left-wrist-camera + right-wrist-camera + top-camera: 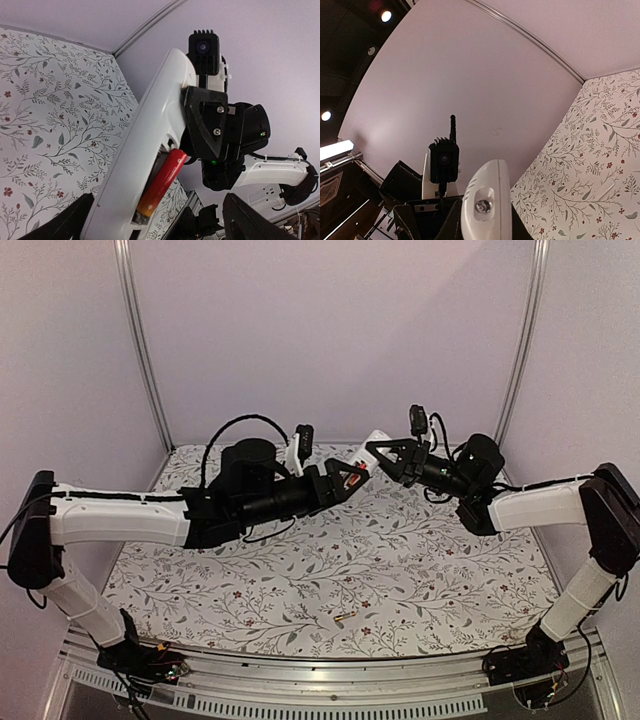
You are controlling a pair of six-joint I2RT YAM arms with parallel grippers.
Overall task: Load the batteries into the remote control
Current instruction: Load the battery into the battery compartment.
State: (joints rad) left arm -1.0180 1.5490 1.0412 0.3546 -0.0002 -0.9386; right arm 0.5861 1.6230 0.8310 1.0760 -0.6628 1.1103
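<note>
Remote control [140,140] in the air above desk [450,570], clamped in right hand [388,452]. Long axis slanted: upper end toward right arm, lower end toward left hand [340,483], fingers apart. Red battery [162,182] lies lengthwise in its recess. 1 dark battery [343,618] lies on desk.

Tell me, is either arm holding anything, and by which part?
The right gripper clamps the white remote control near one end. The left gripper is open, holding nothing.
</note>
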